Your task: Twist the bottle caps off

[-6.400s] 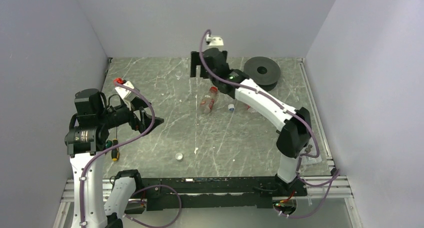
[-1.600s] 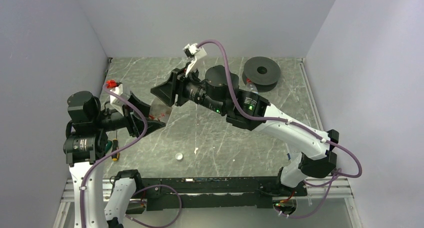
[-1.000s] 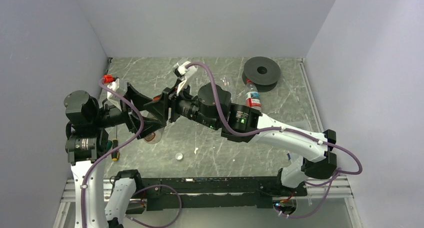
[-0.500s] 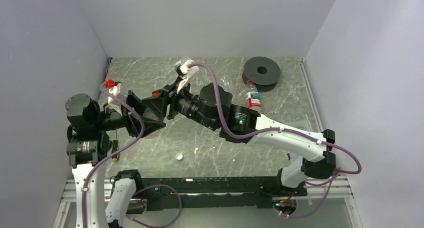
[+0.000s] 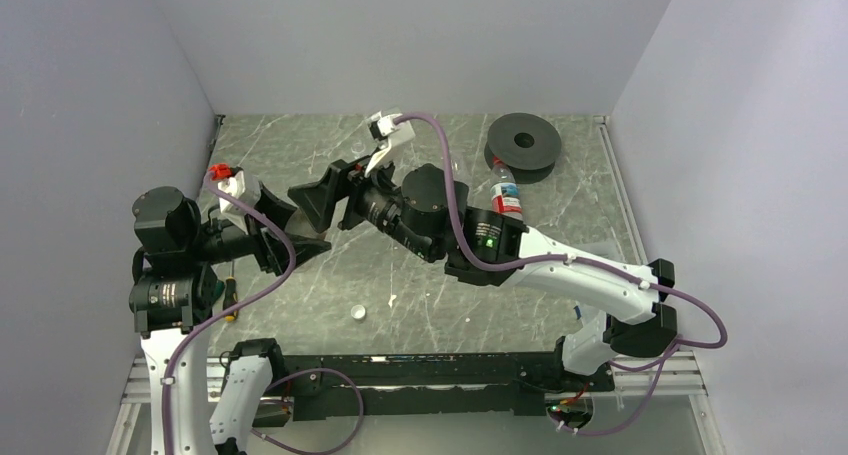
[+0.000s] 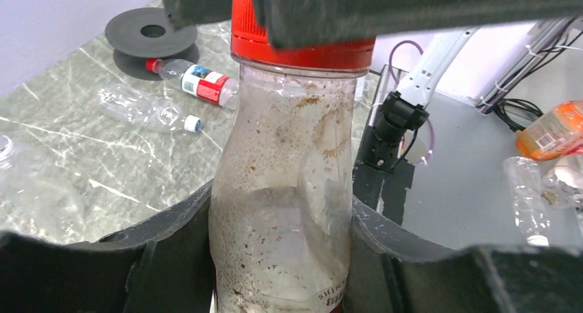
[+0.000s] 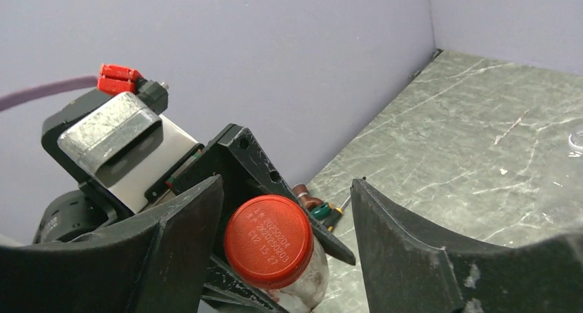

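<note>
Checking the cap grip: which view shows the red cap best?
Right wrist: the red cap shows its whole printed top, unobstructed. Left wrist shows only its side, partly covered from above. Top external does not show it.

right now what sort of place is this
Most likely a robotics lab test cell: plain walls box in a marbled tabletop, two arms are bolted to a rail at its near edge, and loose bottles lie about.

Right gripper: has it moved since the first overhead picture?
Yes. The right gripper has moved left and toward the near edge, away from the black spool.
</note>
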{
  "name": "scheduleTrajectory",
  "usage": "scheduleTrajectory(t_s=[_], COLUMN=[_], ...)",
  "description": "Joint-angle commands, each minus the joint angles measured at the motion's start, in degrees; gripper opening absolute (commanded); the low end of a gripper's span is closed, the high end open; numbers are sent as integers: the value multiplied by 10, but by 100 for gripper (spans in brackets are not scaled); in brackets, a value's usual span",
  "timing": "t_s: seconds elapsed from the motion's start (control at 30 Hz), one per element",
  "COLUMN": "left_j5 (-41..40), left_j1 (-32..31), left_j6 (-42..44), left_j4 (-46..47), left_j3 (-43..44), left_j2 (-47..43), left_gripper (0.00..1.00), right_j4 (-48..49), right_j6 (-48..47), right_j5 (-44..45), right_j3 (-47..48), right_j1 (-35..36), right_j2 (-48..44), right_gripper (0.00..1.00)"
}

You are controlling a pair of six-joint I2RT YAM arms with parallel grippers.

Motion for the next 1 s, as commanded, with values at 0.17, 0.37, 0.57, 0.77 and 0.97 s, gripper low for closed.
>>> scheduleTrajectory(t_s=[0.17,0.37,0.57,0.77,0.97], left_j5=[-31,-39,-38,-35,-12], left_j1=[0,0,0,1,0], left_j6=[39,18,13,13,-60], left_j4=[6,24,33,27,72], left_j3=[22,17,16,17,15], left_j2=[-6,-9,-9,-7,0], left_gripper=[19,18,18,17,15], right_j4=[-14,-17,-21,-14,16], right_j6=[25,27,27,21,-8], right_j5=[19,16,8,10,-30], right_j3=[35,38,47,48,33], right_j1=[-1,-3,-8,-10,-17], right_j2=[-6,3,15,12,-5], right_gripper=[60,62,58,24,9])
